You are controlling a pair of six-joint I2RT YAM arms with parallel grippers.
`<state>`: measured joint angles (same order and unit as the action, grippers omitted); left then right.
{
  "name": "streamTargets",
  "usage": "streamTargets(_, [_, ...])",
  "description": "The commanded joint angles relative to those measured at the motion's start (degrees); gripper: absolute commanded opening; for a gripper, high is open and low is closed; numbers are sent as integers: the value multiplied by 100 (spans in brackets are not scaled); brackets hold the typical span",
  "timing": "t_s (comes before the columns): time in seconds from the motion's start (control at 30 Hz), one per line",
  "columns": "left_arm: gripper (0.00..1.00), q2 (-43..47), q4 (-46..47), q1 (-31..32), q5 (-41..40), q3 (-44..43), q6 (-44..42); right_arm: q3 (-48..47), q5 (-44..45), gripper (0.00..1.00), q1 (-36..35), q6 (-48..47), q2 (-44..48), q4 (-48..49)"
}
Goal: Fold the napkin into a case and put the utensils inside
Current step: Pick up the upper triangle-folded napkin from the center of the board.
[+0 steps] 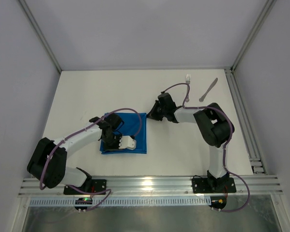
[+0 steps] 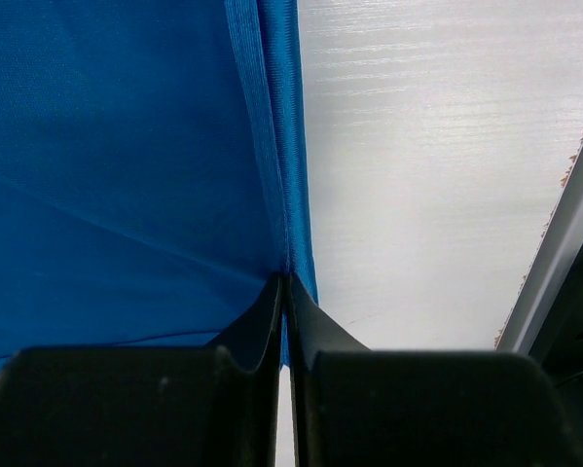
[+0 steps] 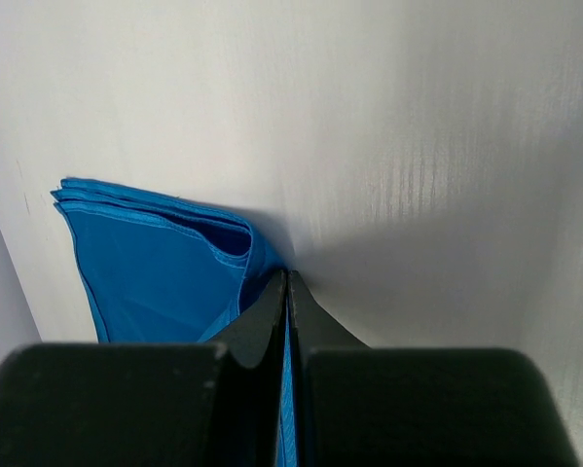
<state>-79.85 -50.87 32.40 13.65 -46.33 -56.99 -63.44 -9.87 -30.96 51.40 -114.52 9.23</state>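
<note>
left tool (image 2: 287, 292) pinching blue napkin (image 1: 136, 128) hem, right tool (image 3: 287, 284) pinching its corner, fork (image 1: 188, 77), knife (image 1: 208, 90) at far right

I work in a robot lab test cell. My left claw (image 2: 285, 284) and right claw (image 3: 285, 280) sit on arms bolted to a slotted aluminium rail (image 1: 149, 182) at the near edge of a plain white worktop (image 1: 86, 92). Blank pale walls (image 1: 19, 87) and metal corner posts (image 1: 40, 36) box the space in, and purple cables (image 1: 79, 131) run along my arms.
</note>
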Motion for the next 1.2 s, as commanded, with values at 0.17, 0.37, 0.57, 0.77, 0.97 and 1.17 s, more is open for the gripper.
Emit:
streamTargets(0.17, [2,5,77,20,103,27,109,51,-129,31,2,-665,1034,-483])
streamTargets(0.37, [2,66,-1,20,182,27,109,490,-340,51,2,-1281,1827,-1178])
streamTargets(0.57, [4,189,-28,20,173,115,92,1509,27,56,-611,-1069,2934,-1284])
streamTargets(0.77, [4,251,-63,20,235,168,48,2010,829,57,-2246,-2606,3673,-121])
streamTargets(0.97, [4,339,-81,20,340,150,101,3433,224,57,-2669,-4338,4165,2325])
streamTargets(1.17, [4,374,-63,12,314,229,83,3637,635,57,-3424,-6201,3956,2206])
